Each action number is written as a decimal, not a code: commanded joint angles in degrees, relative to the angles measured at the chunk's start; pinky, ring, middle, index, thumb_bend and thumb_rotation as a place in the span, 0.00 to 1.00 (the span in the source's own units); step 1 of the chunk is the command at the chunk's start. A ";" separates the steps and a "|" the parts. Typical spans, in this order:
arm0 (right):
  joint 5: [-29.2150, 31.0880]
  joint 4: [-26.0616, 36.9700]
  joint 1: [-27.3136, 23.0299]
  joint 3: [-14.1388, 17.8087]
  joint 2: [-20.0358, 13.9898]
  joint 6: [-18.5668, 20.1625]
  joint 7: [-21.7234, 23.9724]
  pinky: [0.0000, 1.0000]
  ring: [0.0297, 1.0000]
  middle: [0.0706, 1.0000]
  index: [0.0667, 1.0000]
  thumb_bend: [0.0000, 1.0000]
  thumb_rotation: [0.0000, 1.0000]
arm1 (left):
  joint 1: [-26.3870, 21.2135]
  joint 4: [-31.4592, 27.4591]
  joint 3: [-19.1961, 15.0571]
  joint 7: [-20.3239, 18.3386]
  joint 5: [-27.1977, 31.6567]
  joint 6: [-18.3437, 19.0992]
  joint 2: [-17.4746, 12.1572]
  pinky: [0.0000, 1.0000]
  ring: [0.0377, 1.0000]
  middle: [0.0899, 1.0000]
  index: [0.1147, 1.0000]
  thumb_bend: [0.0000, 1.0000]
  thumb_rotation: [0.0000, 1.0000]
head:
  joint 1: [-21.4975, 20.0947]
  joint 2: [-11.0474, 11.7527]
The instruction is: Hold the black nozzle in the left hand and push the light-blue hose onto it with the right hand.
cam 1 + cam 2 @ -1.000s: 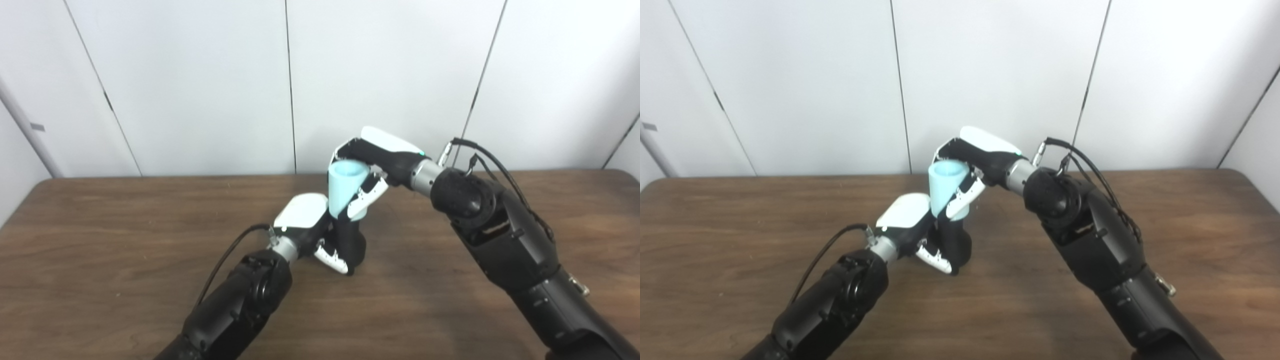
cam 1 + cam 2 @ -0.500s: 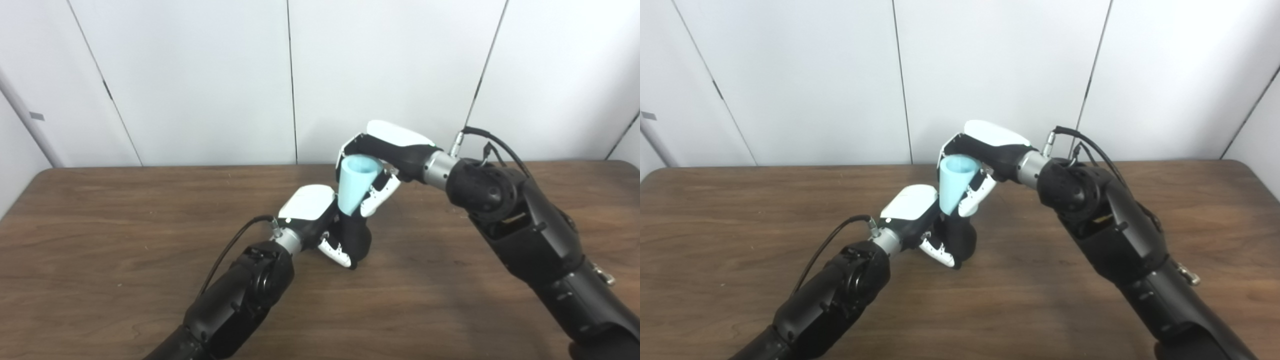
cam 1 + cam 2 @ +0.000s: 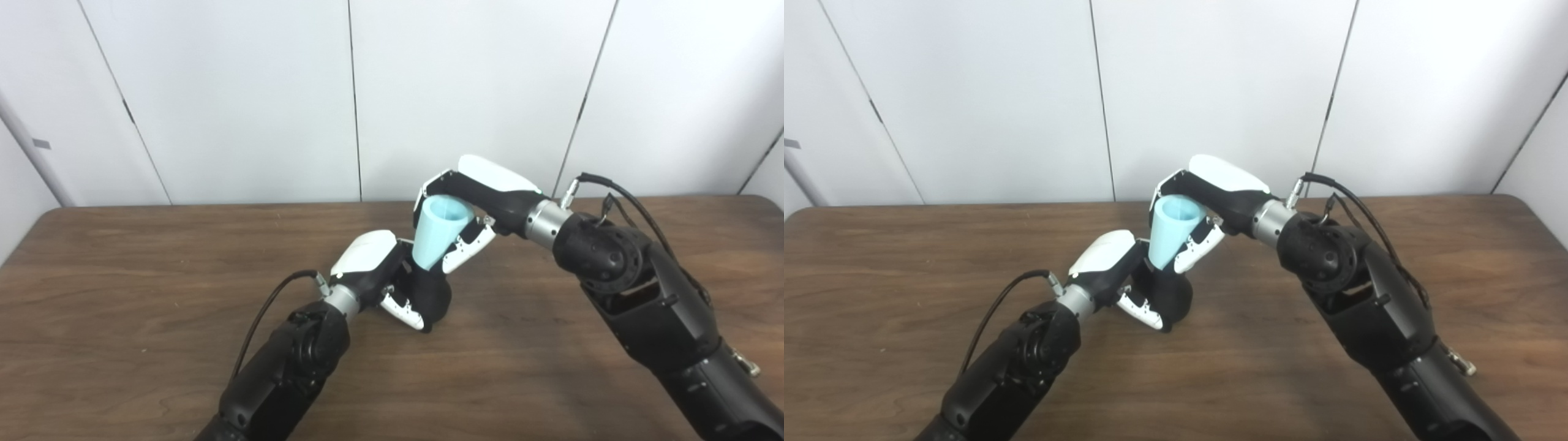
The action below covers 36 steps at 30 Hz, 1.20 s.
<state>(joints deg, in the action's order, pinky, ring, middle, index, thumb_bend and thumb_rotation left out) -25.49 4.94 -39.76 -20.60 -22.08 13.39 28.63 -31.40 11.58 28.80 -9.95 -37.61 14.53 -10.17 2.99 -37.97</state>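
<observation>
Mid-bench [image 3: 153,294], left robot hand [image 3: 392,278] gripped the black nozzle [image 3: 432,294], base down on the wood. Right robot hand [image 3: 474,202] clutched the light-blue hose [image 3: 438,236], tilted, narrow end meeting the nozzle top.

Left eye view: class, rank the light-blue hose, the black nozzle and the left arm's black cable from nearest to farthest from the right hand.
1. light-blue hose: held in the right hand.
2. black nozzle: just below the hose, gripped by the left hand.
3. black cable: farthest, left of the left wrist.
</observation>
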 commanded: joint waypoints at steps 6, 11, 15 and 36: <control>-0.25 -1.51 1.32 -1.71 0.18 -0.97 1.10 0.34 0.43 0.46 0.46 0.50 0.00 | 2.86 4.06 -1.79 -1.66 0.11 2.98 -1.03 0.47 0.46 0.45 0.41 0.53 0.00 | 0.04 -0.19; -1.64 -2.69 1.44 -3.29 0.40 -0.96 1.14 0.34 0.44 0.46 0.45 0.50 0.00 | 3.07 4.21 -2.24 -1.16 -0.04 2.41 -0.65 0.49 0.48 0.47 0.40 0.52 0.00 | 0.16 -0.33; -2.40 -3.39 1.26 -4.37 0.40 -0.69 1.38 0.34 0.45 0.46 0.44 0.50 0.00 | 3.25 3.87 -2.21 -1.61 0.00 2.32 -0.55 0.49 0.47 0.45 0.41 0.52 0.00 | 0.21 -0.49; -2.75 -4.60 -0.10 -8.39 -1.26 -2.78 3.84 0.35 0.44 0.45 0.44 0.50 0.00 | 2.46 4.24 -0.50 -4.77 -0.84 2.13 -0.89 0.50 0.47 0.46 0.40 0.52 0.00 | -0.03 -1.18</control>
<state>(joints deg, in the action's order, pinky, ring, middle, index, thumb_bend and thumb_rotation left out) -28.39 1.73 -42.25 -26.40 -22.28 10.96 27.10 -31.27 12.51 27.52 -10.28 -38.50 13.41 -9.54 2.90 -39.11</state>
